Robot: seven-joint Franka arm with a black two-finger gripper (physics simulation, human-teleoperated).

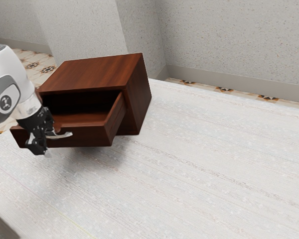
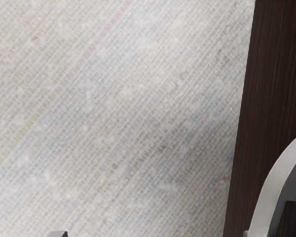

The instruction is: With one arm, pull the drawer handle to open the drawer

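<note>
One wooden cabinet (image 1: 97,74) stands on one pale worktop (image 1: 214,164). The cabinet has one drawer (image 1: 84,130), and the drawer front carries one handle (image 1: 62,135), a single curved grey metal bar. One robot arm (image 1: 7,89), white and grey, comes in from the exterior view's left, and it ends in one black claw (image 1: 40,144). Beyond the worktop lies one tiled floor (image 1: 37,67) with dark ornaments. The wrist view gives the same tally at close range: one handle, one dark drawer front, one worktop surface. That makes seven kinds of thing, with one of each.
</note>
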